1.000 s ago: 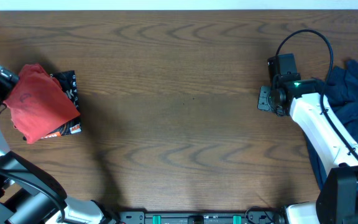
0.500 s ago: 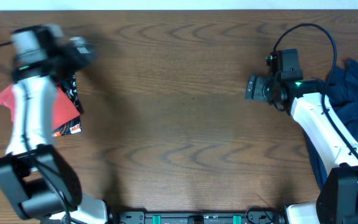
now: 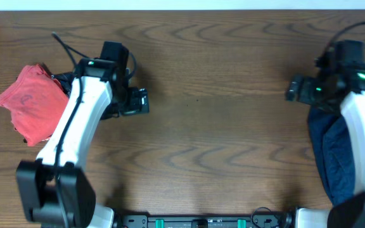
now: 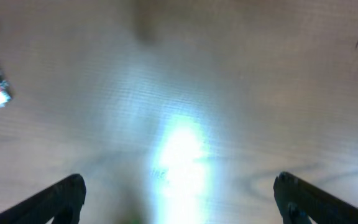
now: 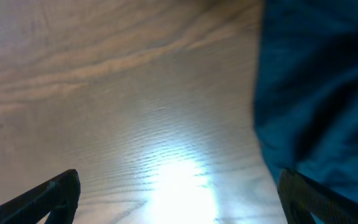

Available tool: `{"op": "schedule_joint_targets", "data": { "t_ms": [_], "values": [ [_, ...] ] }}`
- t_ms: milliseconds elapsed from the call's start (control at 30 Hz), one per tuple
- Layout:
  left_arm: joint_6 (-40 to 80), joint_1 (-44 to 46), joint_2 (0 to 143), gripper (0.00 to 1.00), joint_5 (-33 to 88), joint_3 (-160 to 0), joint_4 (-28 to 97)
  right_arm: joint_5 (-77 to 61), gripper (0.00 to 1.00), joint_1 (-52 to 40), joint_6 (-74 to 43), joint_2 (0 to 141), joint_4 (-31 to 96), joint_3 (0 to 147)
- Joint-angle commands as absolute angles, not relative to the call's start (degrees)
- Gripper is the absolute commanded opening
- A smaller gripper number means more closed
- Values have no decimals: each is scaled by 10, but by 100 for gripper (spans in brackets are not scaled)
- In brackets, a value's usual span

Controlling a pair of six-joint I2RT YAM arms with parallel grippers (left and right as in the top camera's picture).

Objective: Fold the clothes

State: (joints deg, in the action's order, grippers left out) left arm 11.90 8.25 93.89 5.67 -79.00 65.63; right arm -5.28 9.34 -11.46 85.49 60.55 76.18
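Left pincer (image 4: 179,180), right pincer (image 5: 179,177) gaping, empty, red shirt (image 3: 33,104) left, navy shirt (image 3: 334,158) seemingly under right arm (image 3: 360,120)

1. left arm (image 3: 75,126): white, reaching forward from the near edge, wrist angled inward.
2. left gripper (image 3: 142,101): jaws spread wide, empty; dark fingertips (image 4: 67,194) sit at the wrist view's lower corners.
3. right arm (image 3: 360,120): white, extended forward, wrist turned inward.
4. right gripper (image 3: 292,88): jaws wide apart, empty.
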Motion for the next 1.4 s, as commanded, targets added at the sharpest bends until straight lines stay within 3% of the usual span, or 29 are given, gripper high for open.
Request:
{"op": "schedule_joint_targets", "data": {
  "t_ms": [0,200,433,600,1100,1367],
  "values": [
    [110,81,865,98,40,-774,659,-69,99,118,-107,792,612,765],
    [110,82,660,98,40,-657,549,-52,99,112,-107,665,582,683],
    [116,82,372,98,2,-473,399,22,99,108,-132,458,436,502],
    [116,82,260,98,2,-444,417,19,99,108,-132,378,402,436],
    [116,82,219,98,2,-444,511,20,99,108,-132,364,548,422],
    [116,82,219,98,2,-444,512,20,99,107,-132,357,567,422]
  ]
}}
